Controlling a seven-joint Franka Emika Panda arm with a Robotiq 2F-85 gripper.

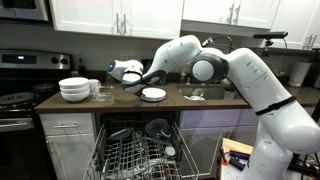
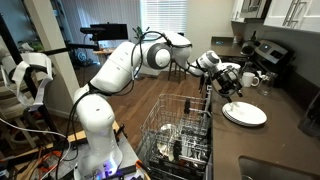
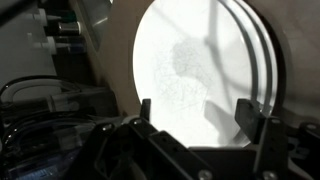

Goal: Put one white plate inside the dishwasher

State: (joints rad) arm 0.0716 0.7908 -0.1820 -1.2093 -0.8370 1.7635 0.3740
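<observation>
Hand [image 3: 196, 118]: fingers apart, empty, aimed at the stacked white plates [image 1: 153, 94]. The plates lie flat near the front edge of the surface [image 1: 110, 100], above the open dishwasher [image 1: 135, 155]. Risk: the low rim gives poor purchase. A shallow pinch may slip or push a plate over the edge.

The dark counter [image 1: 205, 101] carries the stacked white plates [image 1: 153, 94] and 1 stack of white bowls [image 1: 74, 89].

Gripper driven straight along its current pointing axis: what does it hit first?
Probably the top white plate on the counter: in the wrist view it fills the space directly ahead of the open gripper. How much gap remains is unclear.
</observation>
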